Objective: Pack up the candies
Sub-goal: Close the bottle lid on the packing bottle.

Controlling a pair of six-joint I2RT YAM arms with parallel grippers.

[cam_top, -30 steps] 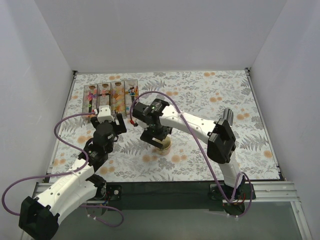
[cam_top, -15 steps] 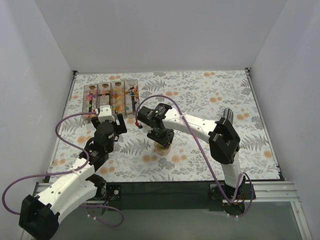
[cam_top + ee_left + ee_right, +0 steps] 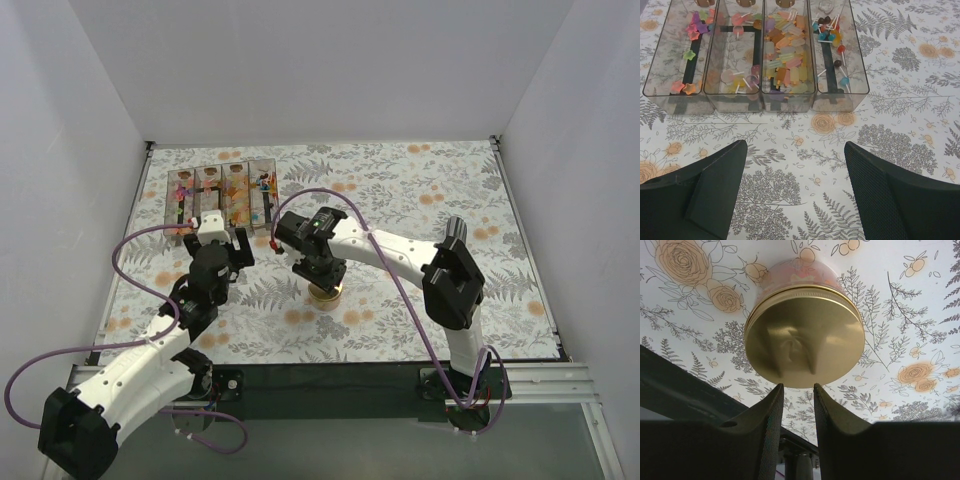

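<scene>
The candies (image 3: 785, 55) lie sorted in four clear bins (image 3: 839, 100) set side by side at the far left of the flowered tablecloth (image 3: 900, 80), and a pink-orange mass shows through the glass of a jar (image 3: 790, 272) with a gold lid (image 3: 805, 335). The left gripper (image 3: 795, 145) hangs just short of the bins, jaws spread wide around nothing. The right gripper (image 3: 797, 390) is directly over the lid, fingers a narrow slit apart at its rim; whether they pinch it I cannot tell.
</scene>
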